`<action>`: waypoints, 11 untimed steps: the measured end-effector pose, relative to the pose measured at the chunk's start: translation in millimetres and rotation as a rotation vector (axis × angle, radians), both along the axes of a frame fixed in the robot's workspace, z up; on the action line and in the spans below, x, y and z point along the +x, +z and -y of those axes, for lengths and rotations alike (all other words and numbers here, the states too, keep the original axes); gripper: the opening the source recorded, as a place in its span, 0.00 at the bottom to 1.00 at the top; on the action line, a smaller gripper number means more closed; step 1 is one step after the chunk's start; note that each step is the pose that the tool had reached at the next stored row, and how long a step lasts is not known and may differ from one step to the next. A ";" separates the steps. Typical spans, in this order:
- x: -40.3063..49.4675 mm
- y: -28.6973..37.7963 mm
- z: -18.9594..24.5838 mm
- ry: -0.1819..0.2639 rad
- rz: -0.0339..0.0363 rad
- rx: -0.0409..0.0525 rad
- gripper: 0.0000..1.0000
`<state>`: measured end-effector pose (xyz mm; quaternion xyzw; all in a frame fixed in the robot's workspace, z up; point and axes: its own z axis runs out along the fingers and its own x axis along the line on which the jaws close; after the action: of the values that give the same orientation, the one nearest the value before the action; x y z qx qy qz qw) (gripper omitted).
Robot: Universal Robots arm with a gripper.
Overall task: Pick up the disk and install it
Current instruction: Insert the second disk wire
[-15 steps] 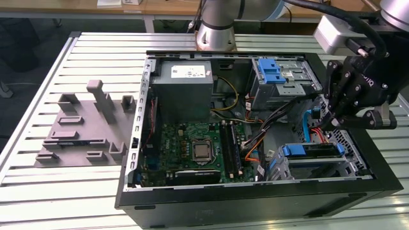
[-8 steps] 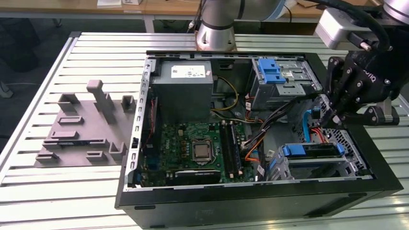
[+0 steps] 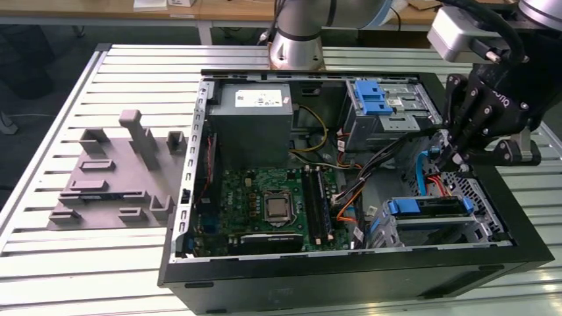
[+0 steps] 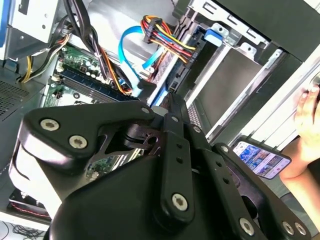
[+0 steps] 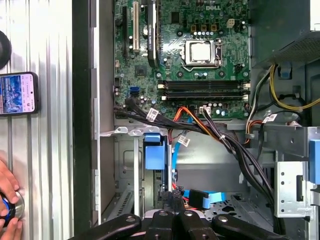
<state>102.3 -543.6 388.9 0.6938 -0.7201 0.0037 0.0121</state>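
While the end effector (image 3: 457, 157) hovers at the case's (image 3: 351, 276) right edge, grip state unclear, loose cables (image 5: 235, 145) below could snag it.

The arm descends from its silver base column (image 3: 296, 39) to a black tool (image 3: 460, 157) pointing downward, on the exterior view's right. A grey camera block (image 3: 459, 36) sits above the tool on the wrist. In the second wrist view, the tool's black linkages (image 4: 170, 165) converge toward close-set fingertips.
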 end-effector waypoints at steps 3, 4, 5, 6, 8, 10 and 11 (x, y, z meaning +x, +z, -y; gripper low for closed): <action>-1.4 0.0 -4.5 0.000 0.0000 -0.0001 0.11; -1.9 0.0 -6.1 0.000 0.0000 0.0000 0.11; -2.5 0.0 -7.8 0.000 0.0000 0.0000 0.11; -2.9 0.0 -9.7 0.000 0.0000 0.0000 0.11; -3.3 0.0 -14.3 0.000 0.0000 -0.0004 0.11; -3.4 0.0 -18.5 0.000 0.0000 -0.0007 0.11; -3.4 0.0 -20.4 0.000 0.0000 -0.0007 0.11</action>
<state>98.9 -523.2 388.9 0.6938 -0.7200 0.0039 0.0123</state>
